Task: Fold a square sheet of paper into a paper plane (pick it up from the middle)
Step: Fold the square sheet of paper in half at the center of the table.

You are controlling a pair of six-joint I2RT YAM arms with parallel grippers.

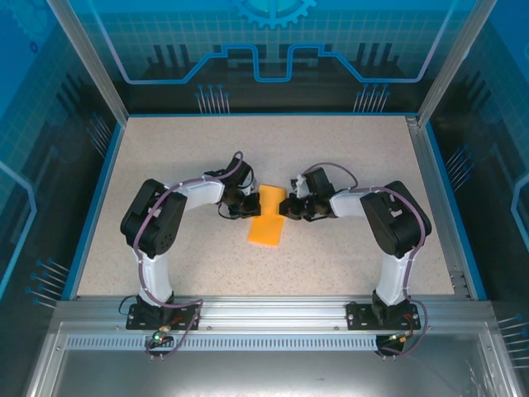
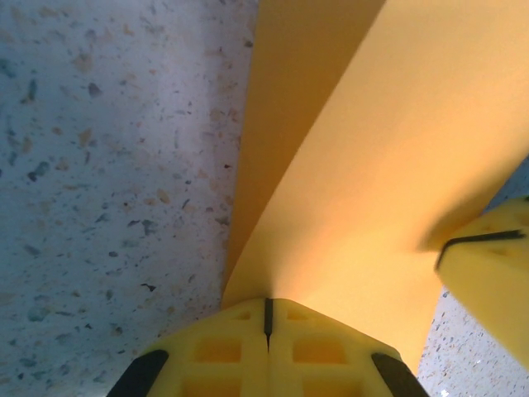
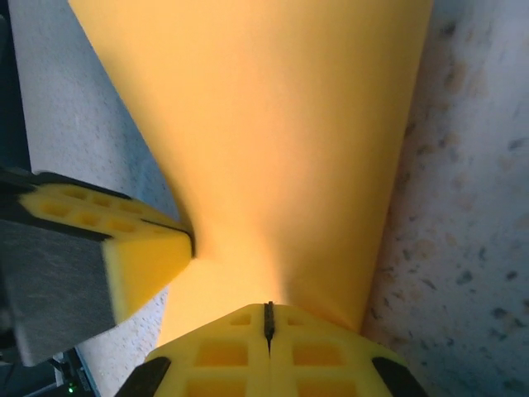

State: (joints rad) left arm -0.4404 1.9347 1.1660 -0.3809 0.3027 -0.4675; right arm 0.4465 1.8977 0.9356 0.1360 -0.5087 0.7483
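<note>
The orange-yellow sheet of paper [image 1: 265, 217] lies near the middle of the speckled table [image 1: 355, 157]. From above it reads as a narrow upright strip rather than a full square, its far end between the two grippers and its near end pointing towards the arm bases. The left gripper [image 1: 250, 204] reaches in from the left and the right gripper [image 1: 288, 207] from the right, and they meet the strip on opposite edges near its upper half. In the left wrist view the left gripper [image 2: 267, 304] has its yellow fingers [image 2: 219, 351] pressed together with only a thin seam between them, nipping the sheet's edge at the tips. The sheet [image 2: 413, 182] rises away from them in two layers, with a darker face [image 2: 306, 91] beside the speckled surface. The right gripper's fingertip [image 2: 492, 281] touches the sheet at the right. In the right wrist view the right gripper [image 3: 267, 308] is likewise fully closed on the paper [image 3: 264, 124], which narrows towards its tips. The left gripper's finger [image 3: 140, 248] pinches the sheet's left edge just beside it.
</note>
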